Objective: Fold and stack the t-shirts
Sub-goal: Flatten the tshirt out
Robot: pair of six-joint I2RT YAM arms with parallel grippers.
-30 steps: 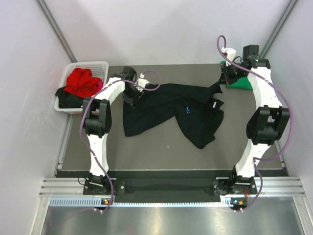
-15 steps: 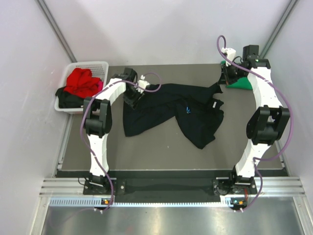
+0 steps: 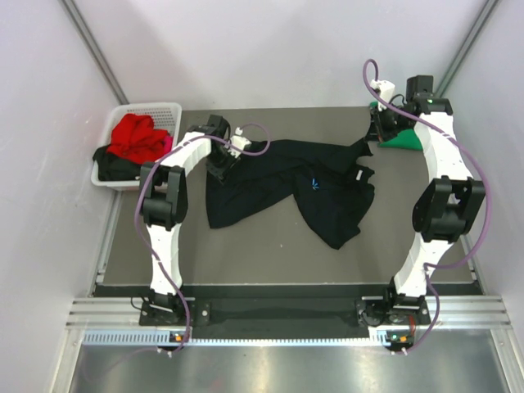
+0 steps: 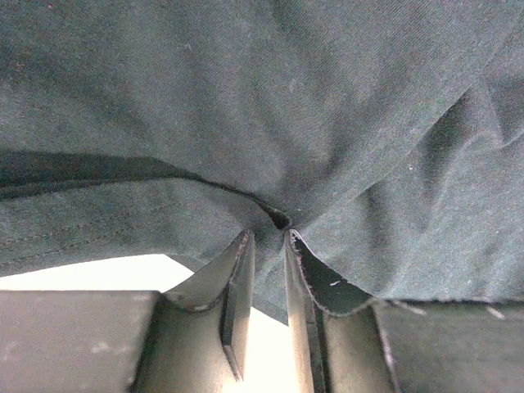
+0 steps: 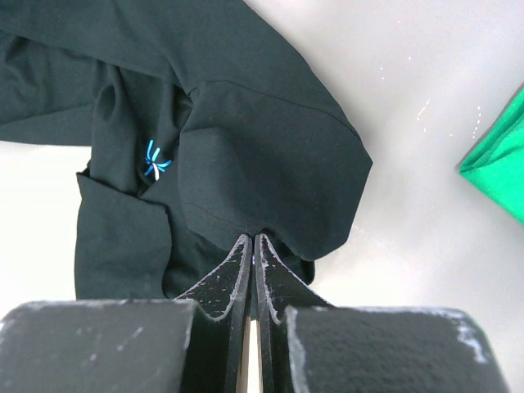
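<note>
A dark grey table (image 3: 270, 254) is seen from above, and most of its far half is taken up by the large black t-shirt (image 3: 278, 176). The t-shirt is spread crumpled and unfolded across the middle. One lobe hangs toward the near left and a longer one reaches toward the near right. Its far right corner is drawn up off the surface toward the right gripper.

The left arm (image 3: 168, 196) is bent over the left part of the table, and the right arm (image 3: 446, 180) is stretched to the far right corner.

A white basket (image 3: 160, 109) is set at the far left, just off the table's edge. A red t-shirt (image 3: 135, 137) is heaped in it. A black garment (image 3: 115, 166) is draped over its near rim, and a sliver of pink cloth (image 3: 169, 143) is seen beside the red.

A green t-shirt (image 3: 403, 139) is laid at the far right corner, just beside the right wrist and apart from the black cloth.

The left gripper (image 4: 268, 236) is closed to a narrow slot. A fold of the large black t-shirt is being pinched between its fingertips, with the cloth gathered into creases around the pinch. The right gripper (image 5: 252, 237) is pressed almost fully together, and the edge of a sleeve of the same t-shirt is caught at its tips.

A tiny blue mark (image 5: 154, 160) is shown on the chest of the t-shirt, facing up, near the middle of the cloth.
</note>
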